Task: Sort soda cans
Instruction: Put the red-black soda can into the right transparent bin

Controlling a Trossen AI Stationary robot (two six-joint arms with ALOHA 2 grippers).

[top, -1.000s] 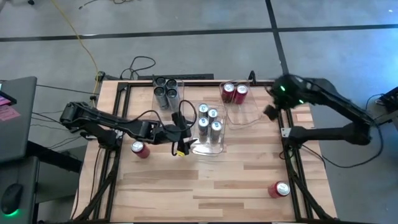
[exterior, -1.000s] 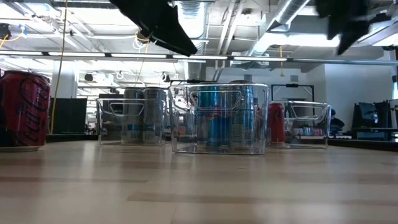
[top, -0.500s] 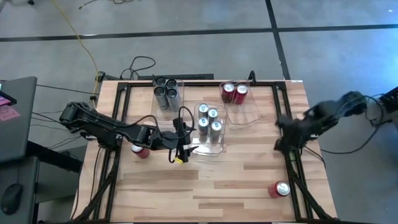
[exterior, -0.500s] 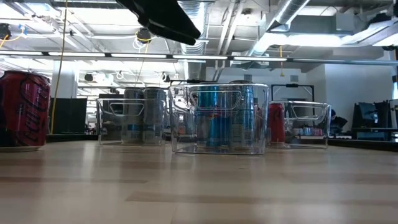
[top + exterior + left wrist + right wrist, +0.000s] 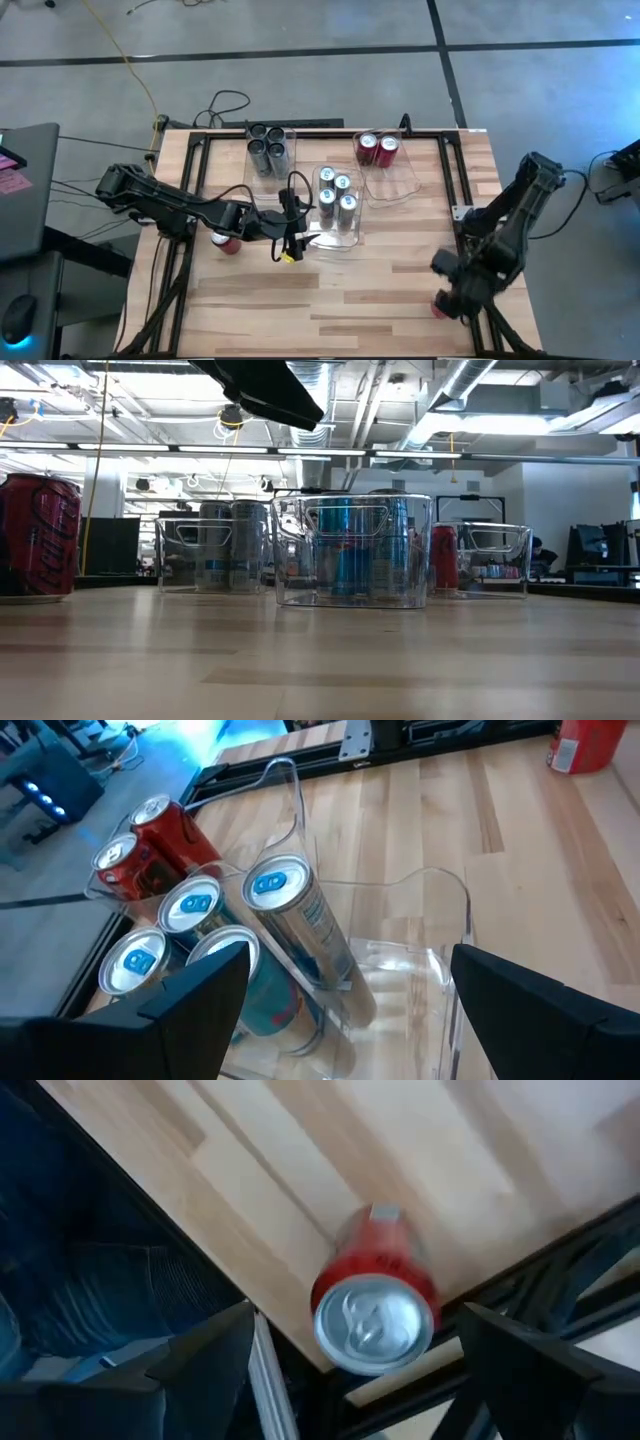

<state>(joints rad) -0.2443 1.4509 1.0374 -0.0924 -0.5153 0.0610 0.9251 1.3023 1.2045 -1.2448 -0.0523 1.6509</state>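
right gripper is hanging over a red can standing at the table's near right corner, fingers wide apart, nothing between them. left gripper is hovering, also spread and empty, just above the middle bin holding four silver-blue cans. another red can is standing at the left.
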